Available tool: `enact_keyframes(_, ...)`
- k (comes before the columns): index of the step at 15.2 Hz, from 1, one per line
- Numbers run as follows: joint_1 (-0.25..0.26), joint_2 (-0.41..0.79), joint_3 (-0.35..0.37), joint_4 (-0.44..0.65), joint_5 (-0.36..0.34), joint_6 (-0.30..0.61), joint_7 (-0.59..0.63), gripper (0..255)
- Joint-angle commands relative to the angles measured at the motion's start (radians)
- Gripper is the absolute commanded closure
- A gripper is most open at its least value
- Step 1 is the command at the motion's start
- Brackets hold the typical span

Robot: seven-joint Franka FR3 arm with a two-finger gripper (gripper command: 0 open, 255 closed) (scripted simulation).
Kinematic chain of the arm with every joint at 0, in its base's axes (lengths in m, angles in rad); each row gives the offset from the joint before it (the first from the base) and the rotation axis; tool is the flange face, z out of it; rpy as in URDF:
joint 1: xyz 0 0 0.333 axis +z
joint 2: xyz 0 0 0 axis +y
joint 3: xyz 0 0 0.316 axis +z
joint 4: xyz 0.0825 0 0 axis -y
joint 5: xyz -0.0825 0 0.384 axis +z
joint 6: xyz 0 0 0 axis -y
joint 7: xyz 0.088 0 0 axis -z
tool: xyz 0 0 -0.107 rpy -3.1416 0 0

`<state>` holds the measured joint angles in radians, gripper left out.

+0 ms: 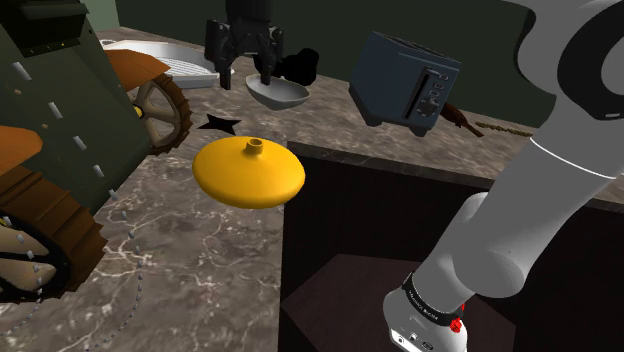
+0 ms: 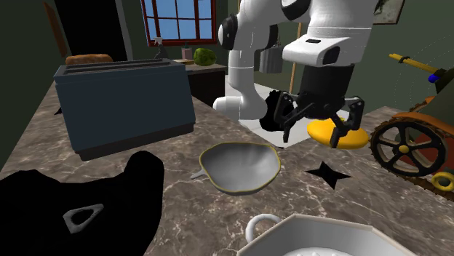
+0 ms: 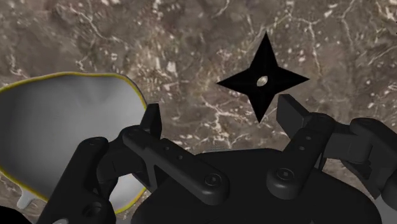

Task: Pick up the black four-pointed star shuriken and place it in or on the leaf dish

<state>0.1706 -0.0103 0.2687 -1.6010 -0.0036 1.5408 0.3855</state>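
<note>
The black four-pointed shuriken lies flat on the brown marble counter. The leaf dish is a grey, yellow-rimmed shallow bowl a short way from it. My gripper hovers above the counter between the two, open, with nothing between its fingers. In the wrist view the star lies just beyond one fingertip, and the dish is beside the other fingertip.
A yellow domed lid rests close to the shuriken. A dark blue toaster, a toy tank with spoked wheels, a white dish and a black lump ring the area.
</note>
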Motion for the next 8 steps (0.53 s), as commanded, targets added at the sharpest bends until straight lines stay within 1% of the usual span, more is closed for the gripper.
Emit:
enact_keyframes(1, 0.0, -0.007, 0.0, -0.036, 0.002, 0.029, 0.0, 0)
enact_keyframes(8, 0.0, -0.01, 0.0, -0.046, 0.003, 0.037, 0.0, 0)
